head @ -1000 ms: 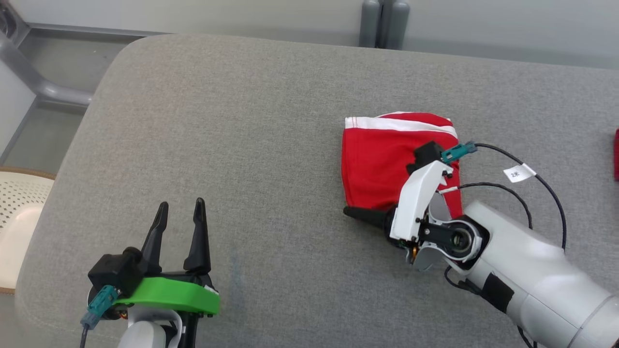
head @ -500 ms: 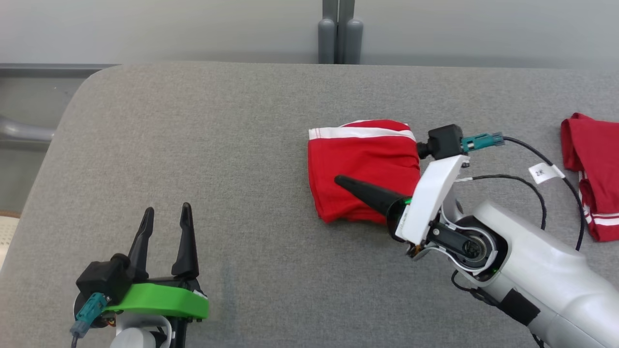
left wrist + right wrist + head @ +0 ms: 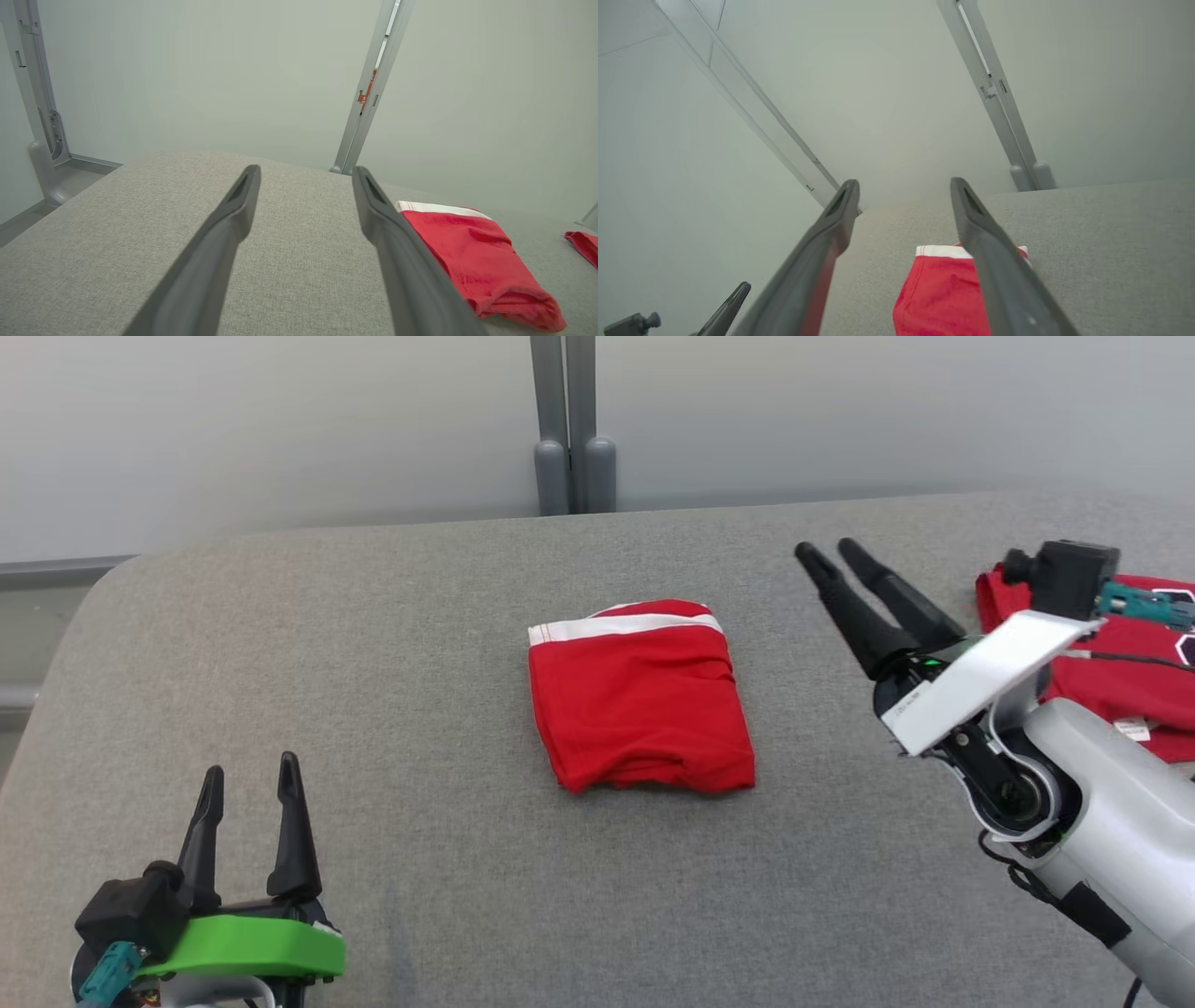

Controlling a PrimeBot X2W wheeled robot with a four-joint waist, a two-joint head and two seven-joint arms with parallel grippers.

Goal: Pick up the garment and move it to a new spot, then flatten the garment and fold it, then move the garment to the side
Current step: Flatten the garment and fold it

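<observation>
The folded red garment point(image 3: 642, 705) is lying centrally on the counter point(image 3: 373, 644), apart from both grippers. The left gripper point(image 3: 251, 765) and right gripper point(image 3: 825, 548) are hovering with jaws released, holding nothing. The fabric is looking light, soft and limp; pinching all layers at the bunched near edge is appearing advisable.

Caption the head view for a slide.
Folded red garment on grey padded table; left gripper and right gripper open, clear of it.

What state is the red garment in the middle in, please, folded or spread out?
Folded: the garment lies as a compact block, stacked layers showing at its near edge.
</observation>
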